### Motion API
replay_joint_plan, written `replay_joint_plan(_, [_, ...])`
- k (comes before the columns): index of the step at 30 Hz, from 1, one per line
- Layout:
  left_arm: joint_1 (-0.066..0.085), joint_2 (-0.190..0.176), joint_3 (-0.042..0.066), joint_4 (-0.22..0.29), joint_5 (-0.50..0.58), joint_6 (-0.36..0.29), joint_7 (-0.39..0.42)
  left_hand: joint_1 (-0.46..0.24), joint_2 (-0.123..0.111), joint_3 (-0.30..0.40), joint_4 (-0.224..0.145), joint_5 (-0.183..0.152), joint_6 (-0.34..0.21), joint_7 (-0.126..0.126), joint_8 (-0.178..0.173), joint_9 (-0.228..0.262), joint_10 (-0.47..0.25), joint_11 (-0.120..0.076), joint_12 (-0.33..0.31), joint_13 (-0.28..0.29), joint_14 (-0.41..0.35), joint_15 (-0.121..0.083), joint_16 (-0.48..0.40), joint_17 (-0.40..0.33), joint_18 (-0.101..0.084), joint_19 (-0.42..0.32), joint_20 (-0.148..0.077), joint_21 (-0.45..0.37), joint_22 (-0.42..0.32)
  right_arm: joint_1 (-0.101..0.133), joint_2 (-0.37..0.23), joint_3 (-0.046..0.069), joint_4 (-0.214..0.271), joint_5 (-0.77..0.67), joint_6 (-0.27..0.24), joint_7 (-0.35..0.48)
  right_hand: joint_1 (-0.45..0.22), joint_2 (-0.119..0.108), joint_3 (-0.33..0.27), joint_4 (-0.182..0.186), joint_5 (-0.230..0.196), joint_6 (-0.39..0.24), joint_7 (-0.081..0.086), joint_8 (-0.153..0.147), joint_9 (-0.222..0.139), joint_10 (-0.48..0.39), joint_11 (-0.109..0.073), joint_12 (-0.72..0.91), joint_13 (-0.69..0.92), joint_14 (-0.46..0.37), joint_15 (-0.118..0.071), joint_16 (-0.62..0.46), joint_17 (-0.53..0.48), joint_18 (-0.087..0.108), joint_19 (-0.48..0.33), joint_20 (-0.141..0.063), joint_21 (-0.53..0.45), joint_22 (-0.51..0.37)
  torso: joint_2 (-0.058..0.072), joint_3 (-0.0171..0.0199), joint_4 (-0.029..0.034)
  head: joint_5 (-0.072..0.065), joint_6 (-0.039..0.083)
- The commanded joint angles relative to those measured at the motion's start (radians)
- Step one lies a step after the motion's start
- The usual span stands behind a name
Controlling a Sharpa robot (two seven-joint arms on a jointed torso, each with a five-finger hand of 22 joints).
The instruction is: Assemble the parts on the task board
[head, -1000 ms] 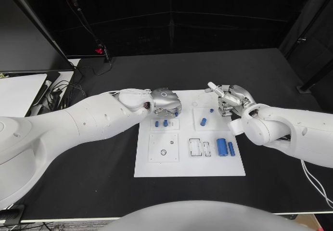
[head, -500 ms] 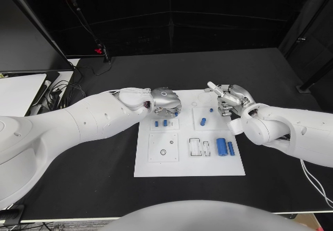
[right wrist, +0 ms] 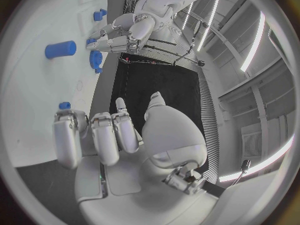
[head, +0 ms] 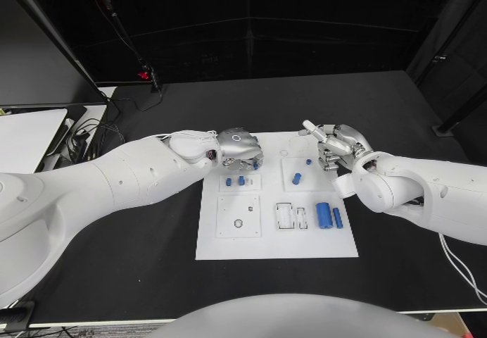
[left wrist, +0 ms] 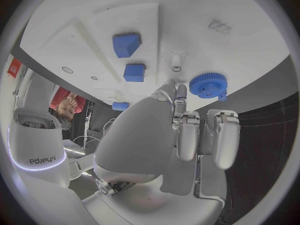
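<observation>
The white task board (head: 277, 239) lies mid-table. My left hand (head: 241, 148) hovers over its far left corner, fingers curled down around a blue gear (left wrist: 208, 84), which also shows under that hand's fingertips (right wrist: 95, 59). Just nearer lie two small blue blocks (head: 236, 181), seen close up (left wrist: 126, 44). My right hand (head: 333, 146) sits at the board's far right corner with fingers curled in and nothing in them (right wrist: 103, 135). A blue peg (head: 298, 177) and a small blue piece (head: 301, 160) lie beside it.
A thick blue cylinder (head: 324, 215) and a thin blue bar (head: 338, 217) lie on the board's near right, beside two outlined slots (head: 292, 215). A white peg (left wrist: 177, 61) stands on the board near the gear. Cables and a white surface (head: 25, 134) sit at the table's left.
My left hand has drifted slightly up and to the left over the board's far corner, the gear going with it. The right hand has stayed put.
</observation>
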Motion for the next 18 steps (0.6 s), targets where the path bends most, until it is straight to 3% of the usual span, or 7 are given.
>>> replay_joint_plan(1, [0.003,-0.007,0.001,0.007,-0.008,-0.099,0.020,-0.001,0.012,0.009,-0.001,0.002,0.032,-0.003,0.003,0.016,0.010,0.002,-0.008,-0.001,0.105,0.004,0.001,0.263,-0.014,0.102,-0.007,0.003,0.263,0.001,-0.001,0.000,0.003,-0.001,-0.004,0.002,0.002,0.012,-0.006,0.002,0.006,-0.003,0.068,0.004,-0.001,-0.002,0.000,-0.003,0.145,0.104,0.006,0.002,0.263,0.009,0.003,0.007,-0.006,0.222,0.000,0.0005,0.0012,-0.002,0.000])
replay_joint_plan(8, [0.019,-0.032,0.001,0.038,-0.007,-0.177,0.026,-0.006,0.004,0.019,0.000,0.004,0.038,-0.001,0.002,0.018,0.021,0.005,-0.019,-0.001,0.105,0.007,0.001,0.263,-0.014,0.102,-0.007,0.003,0.263,0.001,-0.002,0.000,0.002,-0.001,-0.005,0.002,0.006,0.013,-0.006,0.001,0.016,-0.004,0.068,0.006,-0.001,-0.003,0.000,-0.003,0.144,0.104,0.005,0.002,0.263,0.009,0.004,0.007,-0.006,0.222,-0.001,0.0008,0.0007,-0.001,0.003])
replay_joint_plan(18, [0.046,-0.097,0.001,0.104,-0.007,-0.166,0.012,-0.010,-0.004,0.031,0.000,0.004,0.045,0.002,0.001,0.020,0.034,0.007,-0.032,-0.001,0.105,0.009,0.001,0.263,-0.014,0.102,-0.006,0.003,0.263,0.001,-0.004,0.000,0.002,-0.001,-0.002,0.006,0.021,0.010,-0.006,-0.001,0.020,-0.006,0.067,0.008,-0.002,-0.003,0.000,-0.003,0.144,0.104,0.005,0.002,0.263,0.009,0.003,0.007,-0.006,0.222,-0.001,0.0007,0.0017,0.000,0.004])
